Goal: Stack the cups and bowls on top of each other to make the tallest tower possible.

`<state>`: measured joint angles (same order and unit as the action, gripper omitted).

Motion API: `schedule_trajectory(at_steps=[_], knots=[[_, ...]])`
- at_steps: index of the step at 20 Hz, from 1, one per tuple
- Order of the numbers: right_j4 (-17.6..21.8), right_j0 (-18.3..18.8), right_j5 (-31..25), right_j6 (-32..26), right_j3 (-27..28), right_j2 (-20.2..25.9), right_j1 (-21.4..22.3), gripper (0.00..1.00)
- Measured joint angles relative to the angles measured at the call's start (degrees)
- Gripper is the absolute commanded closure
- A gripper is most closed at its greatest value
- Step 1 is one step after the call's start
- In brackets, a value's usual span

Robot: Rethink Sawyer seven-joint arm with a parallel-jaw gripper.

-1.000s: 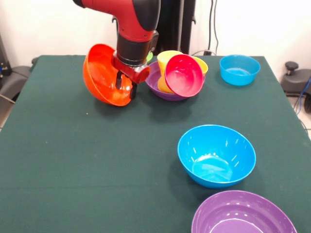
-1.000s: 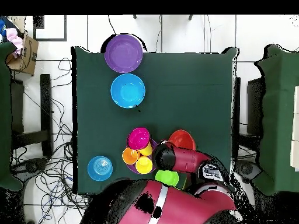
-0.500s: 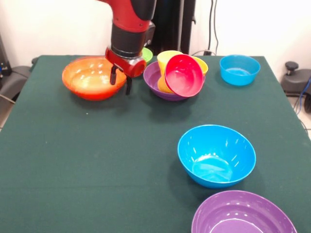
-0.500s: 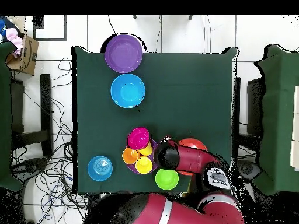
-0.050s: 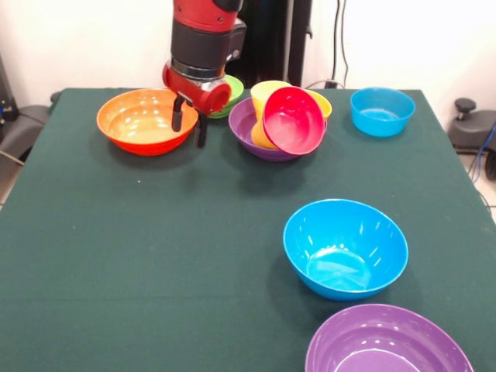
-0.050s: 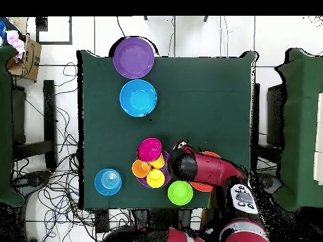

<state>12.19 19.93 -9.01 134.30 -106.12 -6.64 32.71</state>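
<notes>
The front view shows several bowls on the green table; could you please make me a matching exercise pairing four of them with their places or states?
Things:
1. large orange bowl
2. red bowl
3. large blue bowl
4. small blue bowl

Places or states:
A. alone at the far right corner of the table
B. tilted on its side against the yellow cups in a purple bowl
C. upright beside the hand
D. upright, just behind the purple bowl at the bottom edge

Pairs: 1-C, 2-B, 3-D, 4-A
</notes>
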Motion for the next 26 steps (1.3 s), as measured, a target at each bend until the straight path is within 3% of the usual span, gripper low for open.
schedule_trajectory(at_steps=[26], knots=[[-0.1,-0.4,0.0,0.0,0.0,-0.8,-4.6,0.0]])
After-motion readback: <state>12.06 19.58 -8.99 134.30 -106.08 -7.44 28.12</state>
